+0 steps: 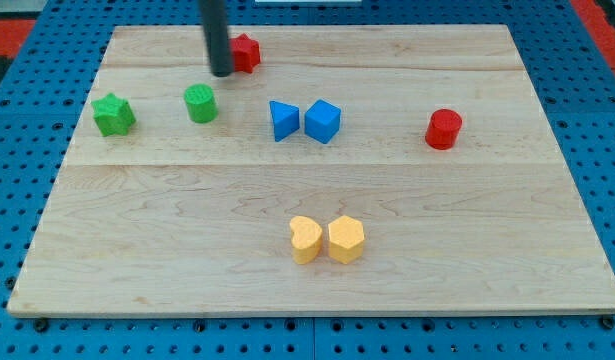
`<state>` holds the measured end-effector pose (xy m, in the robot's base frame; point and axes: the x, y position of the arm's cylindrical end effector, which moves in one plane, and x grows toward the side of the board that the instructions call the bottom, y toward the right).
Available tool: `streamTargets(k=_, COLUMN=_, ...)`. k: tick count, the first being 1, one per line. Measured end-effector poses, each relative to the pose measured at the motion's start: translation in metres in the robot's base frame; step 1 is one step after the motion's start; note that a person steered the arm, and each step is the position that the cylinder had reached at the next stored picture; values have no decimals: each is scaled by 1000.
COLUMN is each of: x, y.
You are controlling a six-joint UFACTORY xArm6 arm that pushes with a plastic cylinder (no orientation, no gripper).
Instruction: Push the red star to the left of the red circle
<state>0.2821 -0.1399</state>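
The red star (pixel 247 52) lies near the view's top, left of centre, on the wooden board. The red circle (pixel 444 129) stands far to its right, at the view's right and a bit lower. My tip (pixel 222 72) is just left of the red star, touching or nearly touching its left side; the rod hides part of the star's left edge.
A green star (pixel 114 115) and a green circle (pixel 201 103) lie at the left. Two blue blocks (pixel 284 120) (pixel 323 121) sit side by side at centre. A yellow heart (pixel 305 239) and a yellow hexagon (pixel 346 239) sit near the bottom.
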Motion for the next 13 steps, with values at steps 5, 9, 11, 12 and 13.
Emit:
streamTargets(k=5, x=-33, y=45)
streamTargets(k=9, x=-56, y=155)
streamTargets(k=11, x=-1, y=263)
streamTargets(k=12, x=38, y=291)
streamTargets(k=13, x=10, y=278)
